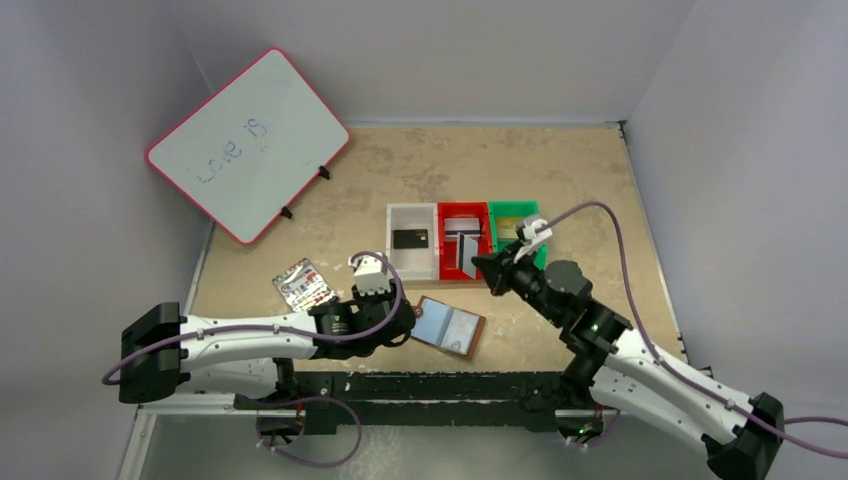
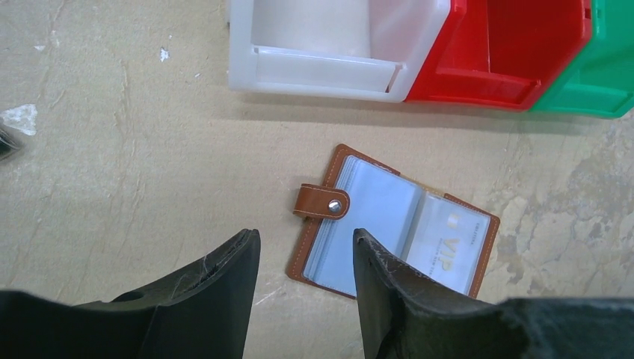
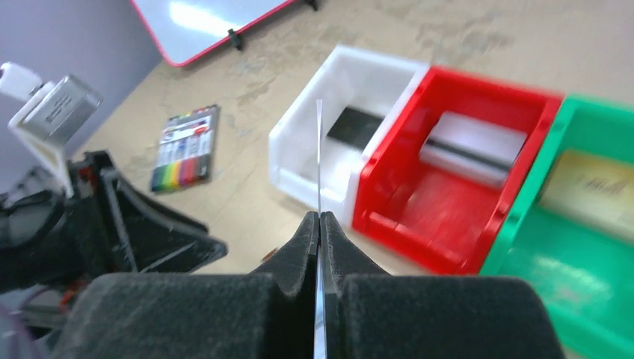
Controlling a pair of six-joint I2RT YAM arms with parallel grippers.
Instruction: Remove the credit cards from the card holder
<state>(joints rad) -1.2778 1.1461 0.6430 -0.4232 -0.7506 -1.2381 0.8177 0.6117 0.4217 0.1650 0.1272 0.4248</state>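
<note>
Tan table (image 1: 600,180): R pincer (image 3: 319,218) nips card (image 3: 318,149) edge-on, colour unclear; L pincer (image 2: 305,239) apart, empty.

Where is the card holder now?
Top view: the card holder lies open on the table, below the white bin and red bin, right of the left gripper.

**Card holder open, three cards binned, one held**

The card holder (image 2: 389,224), brown leather with a snap tab, lies open and flat near the tabletop's near edge, about midway along it. Its bluish clear sleeves face up, and a pale VIP card (image 2: 448,243) sits in the right sleeve. Toward the tabletop's middle, the black card (image 1: 410,238) lies in the white bin (image 1: 412,264). The silvery grey card (image 3: 472,146) with a dark stripe lies in the red bin (image 3: 419,217), and the gold-tan card (image 3: 598,183) in the green bin (image 3: 568,284). A fourth card (image 3: 318,149), seen edge-on, is pinched in the right gripper (image 3: 319,218) at the red bin's near end.
</note>
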